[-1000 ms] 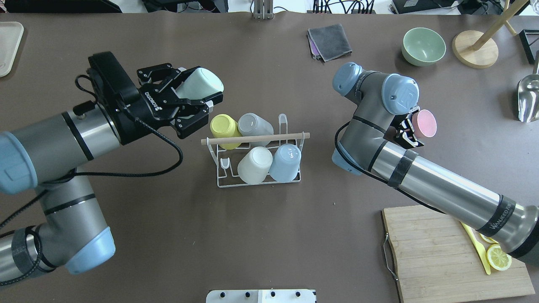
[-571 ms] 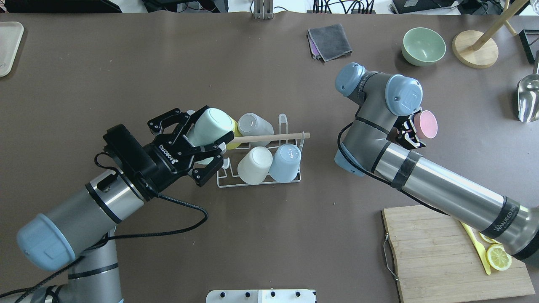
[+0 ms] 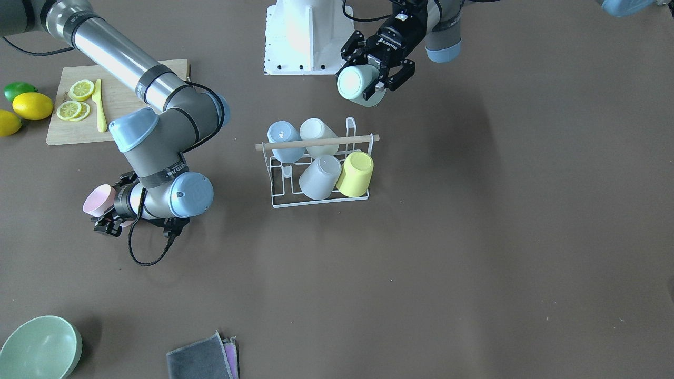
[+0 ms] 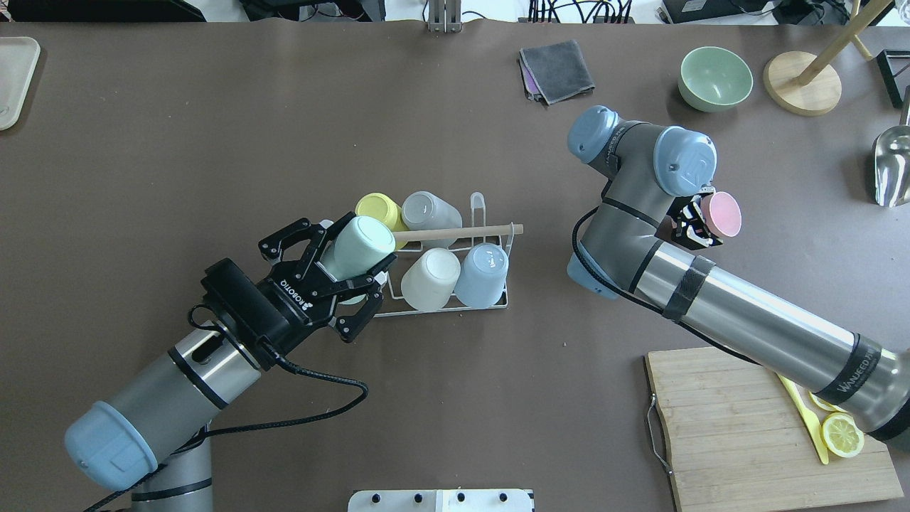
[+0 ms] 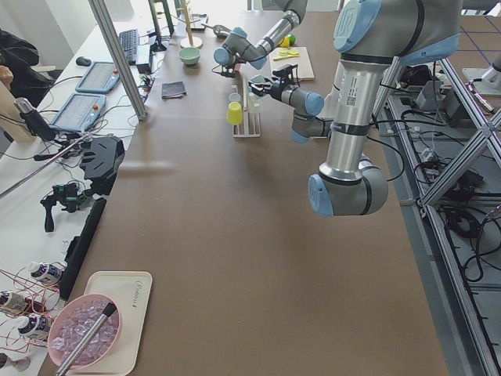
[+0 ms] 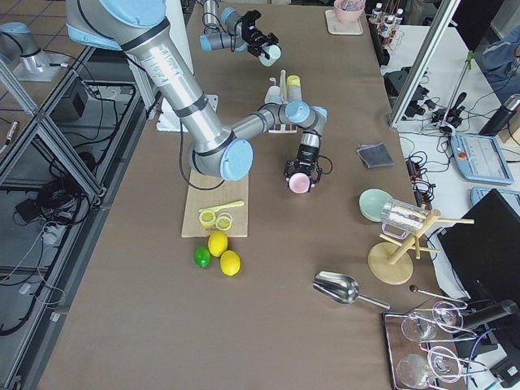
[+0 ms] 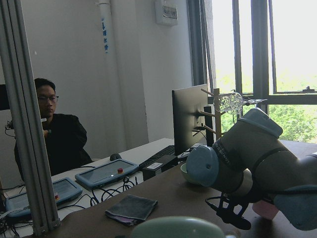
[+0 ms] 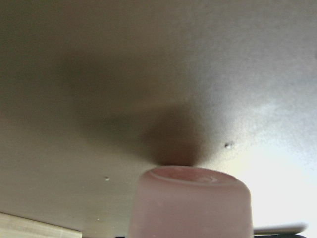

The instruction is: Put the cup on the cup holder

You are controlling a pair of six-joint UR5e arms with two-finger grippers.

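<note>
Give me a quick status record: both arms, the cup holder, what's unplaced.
Left fingers: shut on mint cup, raised near the cup holder's left end
Right fingers: closing on pink cup, off to the holder's right
On holder: yellow cup, grey cup, white cup, blue cup
Not yet placed: mint cup, pink cup
</note>
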